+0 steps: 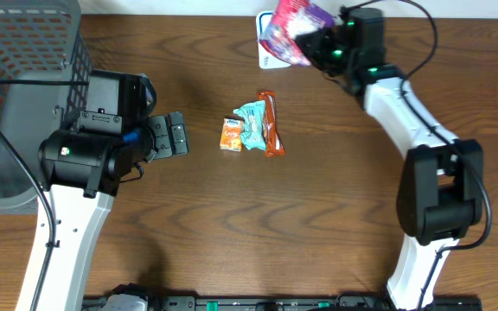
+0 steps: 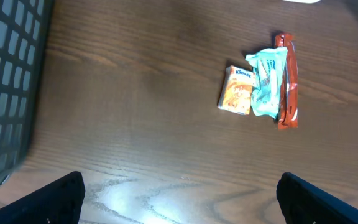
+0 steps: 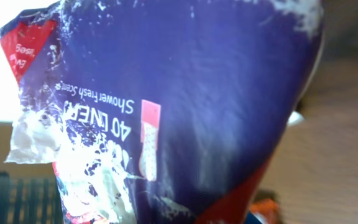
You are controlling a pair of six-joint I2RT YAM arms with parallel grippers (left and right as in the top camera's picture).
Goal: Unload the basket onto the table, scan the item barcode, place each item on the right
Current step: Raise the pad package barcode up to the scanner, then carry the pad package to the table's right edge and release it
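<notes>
Overhead: right tool (image 1: 320, 41) grips purple packet (image 1: 287, 24)

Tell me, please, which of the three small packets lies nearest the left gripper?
The orange packet, on the side facing the left gripper; the teal packet and red bar lie beyond it.

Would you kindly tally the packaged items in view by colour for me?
Orange pack: 1
Teal wrapper: 1
Red bar: 1
Purple bag: 1
Total: 4
</notes>
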